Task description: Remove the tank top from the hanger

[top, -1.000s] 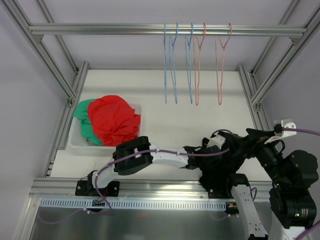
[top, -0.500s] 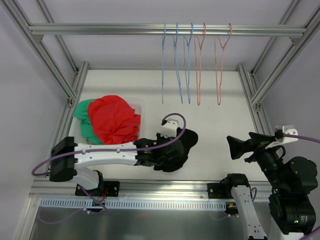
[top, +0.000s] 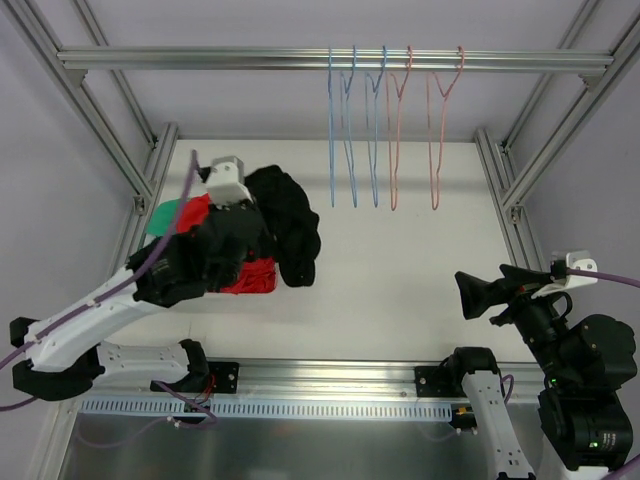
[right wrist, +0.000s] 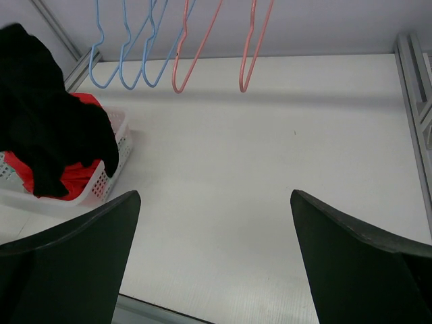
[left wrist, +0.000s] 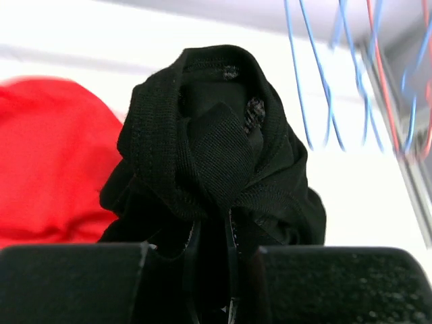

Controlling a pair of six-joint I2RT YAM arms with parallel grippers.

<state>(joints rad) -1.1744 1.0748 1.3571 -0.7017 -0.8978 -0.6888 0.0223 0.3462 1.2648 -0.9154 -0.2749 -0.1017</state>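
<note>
Plainly off the hangers (top: 373, 130): black top (top: 288, 225), bunched into a dark wad and held up above the left side of the table (top: 400, 270). Pinched in the left gripper (left wrist: 212, 273), jaws drawn nearly together on a thick fold of the knit, the rest bulging up in loops right in front of the wrist camera. From above, hanging over the right end of the basket (right wrist: 108, 172), lower end drooping beside the arm. From the right wrist, draped in front of the basket's far corner, tail low over the red cloth (left wrist: 47, 169); perhaps touching it, hard to tell from that angle. Beside the red cloth, a patch of green cloth (top: 160, 215) at the basket's left edge, partly hidden by the arm.

Over on the right, right gripper (right wrist: 214, 202) spread wide, fingers (right wrist: 74, 256) far apart with the tabletop showing between them. Parked high near its own base, pointing left across the table, well apart from the top and the basket.

Up on the rail (top: 200, 58), five wire hangers in a close row: three blue to the left, two pink to the right, hooks over the bar, loops dangling above the far half of the table, well apart from both grippers.
</note>
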